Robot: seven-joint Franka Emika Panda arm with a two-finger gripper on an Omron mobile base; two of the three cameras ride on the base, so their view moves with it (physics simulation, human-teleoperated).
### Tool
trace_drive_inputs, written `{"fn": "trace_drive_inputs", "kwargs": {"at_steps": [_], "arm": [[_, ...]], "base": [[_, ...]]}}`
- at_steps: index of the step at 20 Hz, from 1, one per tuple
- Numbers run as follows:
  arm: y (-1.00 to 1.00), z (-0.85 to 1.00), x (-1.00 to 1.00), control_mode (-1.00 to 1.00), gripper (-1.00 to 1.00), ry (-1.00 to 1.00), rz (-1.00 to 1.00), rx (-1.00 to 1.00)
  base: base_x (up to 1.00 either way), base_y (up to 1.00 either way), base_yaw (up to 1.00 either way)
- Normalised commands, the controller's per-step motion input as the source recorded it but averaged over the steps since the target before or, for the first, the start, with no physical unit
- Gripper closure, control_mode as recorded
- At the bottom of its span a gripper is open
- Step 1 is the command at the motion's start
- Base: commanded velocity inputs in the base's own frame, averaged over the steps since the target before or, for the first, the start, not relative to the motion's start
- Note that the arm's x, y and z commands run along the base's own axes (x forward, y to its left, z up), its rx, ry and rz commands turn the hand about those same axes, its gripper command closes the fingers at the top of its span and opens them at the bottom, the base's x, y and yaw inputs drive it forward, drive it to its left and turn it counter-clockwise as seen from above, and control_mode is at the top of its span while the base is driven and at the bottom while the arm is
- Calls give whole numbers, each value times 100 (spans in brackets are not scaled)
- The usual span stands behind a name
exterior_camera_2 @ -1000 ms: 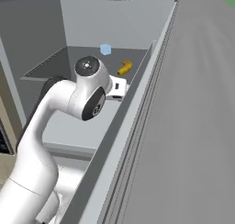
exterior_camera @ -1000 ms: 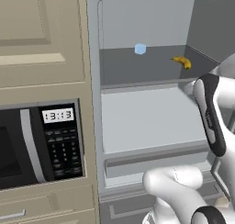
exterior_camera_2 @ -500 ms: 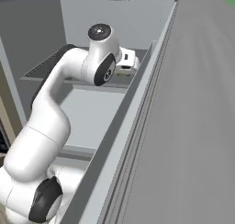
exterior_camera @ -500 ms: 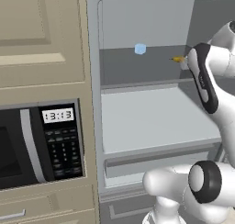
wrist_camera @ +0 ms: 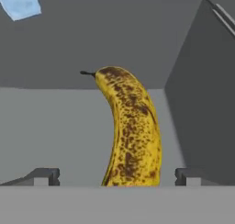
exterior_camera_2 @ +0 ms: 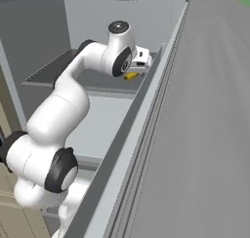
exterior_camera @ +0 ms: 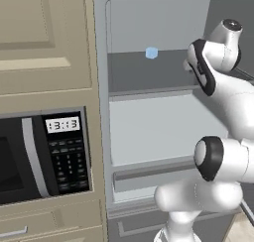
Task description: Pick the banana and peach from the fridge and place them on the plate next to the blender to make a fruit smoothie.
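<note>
The banana [wrist_camera: 131, 131] is yellow with brown speckles and lies on the grey upper shelf [exterior_camera: 149, 70] of the open fridge, near its right wall. In the hand view it runs away from me, its near end between my two fingertips. My gripper [wrist_camera: 117, 177] is open, with one fingertip on each side of the banana and clear gaps to it. From the right base view, the banana [exterior_camera_2: 131, 76] peeks out just below my hand [exterior_camera_2: 140, 57]. The peach, the plate and the blender are out of view.
A pale blue cup-like object [exterior_camera: 152, 52] stands at the back of the same shelf, left of the banana. The fridge door [exterior_camera_2: 195, 134] stands open close on my right. A black microwave [exterior_camera: 44, 156] is built into the beige cabinets to the left.
My arm has risen and reached deeper into the upper shelf, bringing the hand over the banana. The jaws stayed open. The banana has not moved.
</note>
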Motion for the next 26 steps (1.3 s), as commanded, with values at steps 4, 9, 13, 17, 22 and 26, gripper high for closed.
{"fn": "trace_drive_inputs", "kwargs": {"at_steps": [4,9,13,17,22,26], "arm": [[-33,-26,48,-100,-100,5,-5,1],[-12,-47,-1,-100,-100,0,-4,1],[26,-55,-16,-100,100,-5,0,0],[28,-26,-25,-100,100,-20,0,0],[3,-2,-93,-100,100,-40,1,0],[9,26,-100,-100,100,-43,0,1]], "base": [[0,0,0],[0,0,0],[0,0,0],[0,0,0],[0,0,0],[0,0,0]]}}
